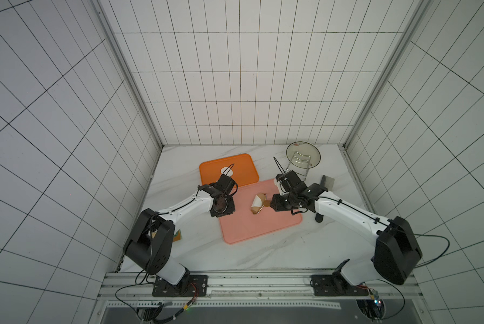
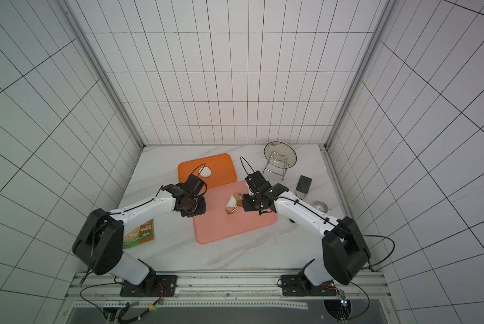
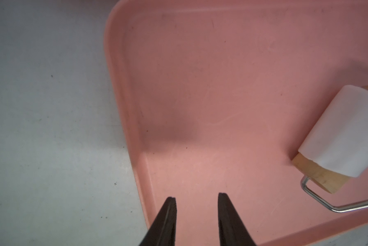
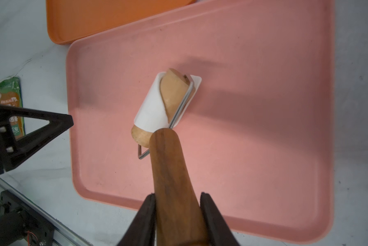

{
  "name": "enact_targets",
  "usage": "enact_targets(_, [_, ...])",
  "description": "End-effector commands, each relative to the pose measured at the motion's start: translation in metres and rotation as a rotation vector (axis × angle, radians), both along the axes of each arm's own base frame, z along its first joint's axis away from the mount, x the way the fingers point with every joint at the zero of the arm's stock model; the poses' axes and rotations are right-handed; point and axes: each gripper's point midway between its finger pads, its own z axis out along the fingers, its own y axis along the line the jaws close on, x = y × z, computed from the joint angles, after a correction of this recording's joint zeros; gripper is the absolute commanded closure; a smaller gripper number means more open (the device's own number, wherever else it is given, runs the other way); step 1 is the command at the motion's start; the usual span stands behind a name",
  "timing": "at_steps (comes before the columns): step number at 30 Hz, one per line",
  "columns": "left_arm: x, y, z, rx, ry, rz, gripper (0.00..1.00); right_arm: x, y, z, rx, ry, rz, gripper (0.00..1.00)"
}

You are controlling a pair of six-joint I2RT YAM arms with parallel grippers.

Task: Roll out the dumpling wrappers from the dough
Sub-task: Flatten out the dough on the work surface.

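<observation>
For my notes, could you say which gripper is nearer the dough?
Right: right gripper holds the roller wrapped in dough; left gripper hovers apart over the tray edge.

The pink tray (image 1: 263, 230) was left free nearside; its middle was blocked by the roller (image 4: 175, 93) wrapped in dough (image 4: 151, 106), its far edge by the orange tray (image 1: 243, 165).

The dough (image 4: 151, 106) — 1 thin white sheet — clings wrapped around the roller (image 4: 174, 93) on the pink tray (image 4: 264, 117).
</observation>
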Motion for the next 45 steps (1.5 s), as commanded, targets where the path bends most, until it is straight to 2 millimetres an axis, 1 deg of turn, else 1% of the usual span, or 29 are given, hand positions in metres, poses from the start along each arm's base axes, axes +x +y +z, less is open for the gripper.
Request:
enact_targets(1, [0.005, -0.008, 0.005, -0.02, -0.022, -0.007, 0.67, 0.007, -0.011, 0.004, -0.073, -0.02, -0.011, 0.8])
enact_targets(3, [0.005, -0.01, 0.006, -0.019, -0.024, -0.011, 0.66, 0.007, -0.006, 0.005, -0.058, -0.007, 0.001, 0.95])
enact_targets(5, [0.005, -0.009, 0.006, -0.013, -0.022, -0.013, 0.66, 0.007, -0.003, 0.008, -0.042, -0.011, 0.002, 0.97])
enact_targets(6, [0.004, -0.009, 0.006, -0.012, -0.022, -0.011, 0.66, 0.007, -0.003, 0.009, -0.042, -0.014, 0.004, 1.0])
enact_targets(8, [0.003, -0.008, 0.006, -0.013, -0.022, -0.01, 0.67, 0.006, -0.004, 0.013, -0.037, -0.015, 0.007, 1.0])
enact_targets(9, [0.003, -0.008, 0.006, -0.012, -0.023, -0.008, 0.67, 0.005, -0.002, 0.019, -0.016, -0.025, 0.015, 1.0])
enact_targets(15, [0.002, -0.006, 0.009, -0.016, -0.029, 0.002, 0.67, 0.008, 0.001, 0.079, 0.14, -0.151, 0.018, 1.0])
enact_targets(16, [0.002, -0.007, 0.011, -0.021, -0.033, 0.002, 0.67, 0.009, -0.001, 0.085, 0.145, -0.168, 0.017, 1.0])
enact_targets(17, [0.003, -0.008, 0.014, -0.026, -0.039, -0.001, 0.67, 0.009, -0.002, 0.086, 0.137, -0.176, 0.016, 1.0])
enact_targets(18, [0.005, -0.009, 0.018, -0.03, -0.049, -0.002, 0.67, 0.009, -0.005, 0.082, 0.122, -0.172, 0.015, 1.0])
enact_targets(20, [0.008, -0.01, 0.024, -0.034, -0.066, -0.004, 0.67, 0.008, -0.008, 0.059, 0.073, -0.133, 0.009, 1.0])
enact_targets(21, [0.009, -0.011, 0.025, -0.036, -0.068, -0.006, 0.67, 0.007, -0.011, 0.045, 0.045, -0.106, 0.0, 1.0])
enact_targets(22, [0.009, -0.011, 0.026, -0.035, -0.069, -0.007, 0.67, 0.005, -0.01, 0.033, 0.032, -0.075, 0.005, 1.0])
enact_targets(23, [0.009, -0.011, 0.025, -0.034, -0.067, -0.008, 0.67, 0.005, -0.007, 0.023, 0.03, -0.053, 0.006, 1.0])
enact_targets(24, [0.009, -0.011, 0.024, -0.034, -0.065, -0.011, 0.67, 0.006, -0.003, 0.019, 0.042, -0.047, 0.004, 1.0])
enact_targets(26, [0.007, -0.01, 0.021, -0.033, -0.057, -0.009, 0.68, 0.008, 0.003, 0.003, 0.062, -0.032, -0.008, 1.0])
enact_targets(29, [0.004, -0.009, 0.016, -0.032, -0.048, -0.008, 0.67, 0.01, 0.012, -0.025, 0.053, 0.029, -0.003, 1.0])
enact_targets(31, [0.002, -0.008, 0.014, -0.03, -0.045, -0.007, 0.67, 0.01, 0.023, -0.035, 0.081, 0.061, 0.006, 1.0])
enact_targets(33, [0.001, -0.006, 0.012, -0.024, -0.041, -0.007, 0.67, 0.01, 0.03, -0.037, 0.106, 0.063, 0.011, 1.0])
enact_targets(34, [0.001, -0.006, 0.013, -0.022, -0.044, -0.005, 0.67, 0.01, 0.029, -0.038, 0.096, 0.063, 0.005, 1.0])
enact_targets(36, [0.0, -0.004, 0.013, -0.019, -0.046, -0.002, 0.67, 0.01, 0.021, -0.036, 0.067, 0.052, -0.006, 1.0])
enact_targets(37, [0.0, -0.003, 0.013, -0.018, -0.047, -0.001, 0.67, 0.011, 0.013, -0.034, 0.056, 0.042, -0.018, 1.0])
enact_targets(40, [0.0, 0.0, 0.013, -0.015, -0.046, 0.003, 0.67, 0.01, -0.012, -0.022, 0.049, 0.027, -0.065, 1.0])
enact_targets(41, [0.0, 0.0, 0.012, -0.016, -0.045, 0.006, 0.67, 0.009, -0.018, -0.017, 0.049, 0.009, -0.064, 1.0])
enact_targets(43, [0.0, 0.0, 0.011, -0.021, -0.044, 0.006, 0.67, 0.007, -0.022, -0.004, 0.043, -0.017, -0.051, 1.0])
enact_targets(45, [0.001, 0.0, 0.01, -0.02, -0.041, 0.004, 0.67, 0.006, -0.018, 0.011, 0.066, -0.032, -0.032, 1.0])
